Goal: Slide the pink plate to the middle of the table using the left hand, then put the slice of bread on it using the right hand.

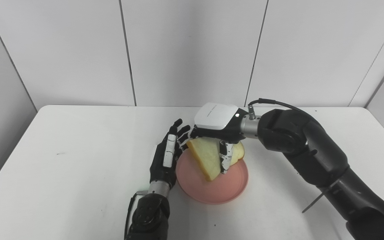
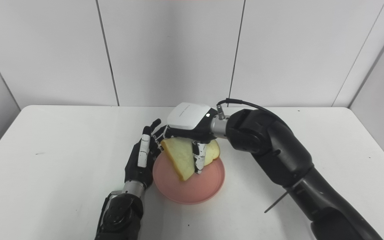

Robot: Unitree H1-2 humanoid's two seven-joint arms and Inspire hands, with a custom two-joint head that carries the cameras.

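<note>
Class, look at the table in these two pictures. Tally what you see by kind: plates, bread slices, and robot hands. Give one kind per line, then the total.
Pink plate: 1
Slice of bread: 1
Robot hands: 2, the left hand and the right hand
Total: 4

The pink plate (image 1: 212, 190) is a plain salmon pink with no pattern, and the slice of bread (image 1: 207, 158) is pale yellow-cream with a golden-tan crust along its edges. The right hand (image 1: 223, 133) has a glossy white back shell over black fingers flecked with white (one small white light glows near its wrist), while the left hand (image 1: 167, 155) is black with a white strip along one finger. The table (image 1: 78, 160) is plain white, and the wall panels (image 1: 192, 50) are off-white with thin dark seams.
</note>
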